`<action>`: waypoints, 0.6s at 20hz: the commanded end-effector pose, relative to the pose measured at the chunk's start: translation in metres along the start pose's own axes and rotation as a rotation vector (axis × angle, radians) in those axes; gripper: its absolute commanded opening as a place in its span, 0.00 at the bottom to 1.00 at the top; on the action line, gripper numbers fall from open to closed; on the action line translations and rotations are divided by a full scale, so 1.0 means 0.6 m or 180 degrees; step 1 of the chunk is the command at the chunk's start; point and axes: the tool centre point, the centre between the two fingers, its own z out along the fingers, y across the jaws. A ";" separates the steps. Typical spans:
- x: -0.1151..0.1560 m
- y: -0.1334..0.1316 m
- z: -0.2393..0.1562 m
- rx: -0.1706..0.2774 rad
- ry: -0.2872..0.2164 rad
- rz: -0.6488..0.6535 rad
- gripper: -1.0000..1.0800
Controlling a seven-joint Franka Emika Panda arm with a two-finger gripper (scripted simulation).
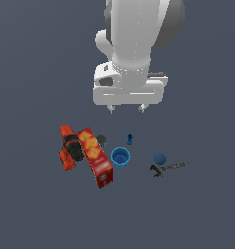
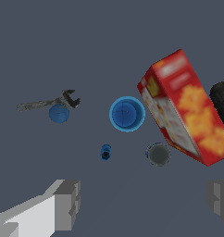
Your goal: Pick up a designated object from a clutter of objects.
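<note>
The tiny dark-blue peg (image 1: 130, 139) stands on the grey floor just behind the round light-blue cup (image 1: 120, 157); in the wrist view the peg (image 2: 105, 152) lies between the cup (image 2: 127, 114) and my fingers. My gripper (image 1: 125, 109) hangs open and empty above the peg, well clear of it. In the wrist view its two grey fingertips (image 2: 67, 203) stand wide apart, the gripper (image 2: 144, 203) holding nothing. The small blue ball (image 1: 160, 158) sits against the thin dark metal tool (image 1: 169, 167).
A red cracker box (image 1: 95, 156) stands on its long narrow side at the cup's exterior-view left, with the orange-and-black tool (image 1: 69, 147) beside it. A small dark grey round piece (image 1: 101, 140) sits by the box's far end; it shows in the wrist view (image 2: 158, 154) too.
</note>
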 end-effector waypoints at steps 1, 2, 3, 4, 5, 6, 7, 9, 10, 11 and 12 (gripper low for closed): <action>0.000 0.000 0.000 0.0000 0.0000 0.0000 0.96; 0.000 -0.001 0.000 0.0002 0.0000 -0.0002 0.96; 0.000 -0.002 -0.001 0.0007 0.0001 -0.0008 0.96; 0.000 -0.006 -0.001 0.0016 0.0001 -0.0017 0.96; 0.001 -0.010 -0.002 0.0028 0.0002 -0.0029 0.96; 0.001 -0.015 -0.003 0.0043 0.0004 -0.0046 0.96; 0.002 -0.021 -0.005 0.0060 0.0005 -0.0065 0.96; 0.002 -0.030 -0.006 0.0085 0.0007 -0.0093 0.96; 0.002 -0.033 -0.006 0.0092 0.0008 -0.0101 0.96; 0.002 -0.034 -0.007 0.0096 0.0008 -0.0106 0.96; 0.002 -0.034 -0.006 0.0096 0.0008 -0.0106 0.96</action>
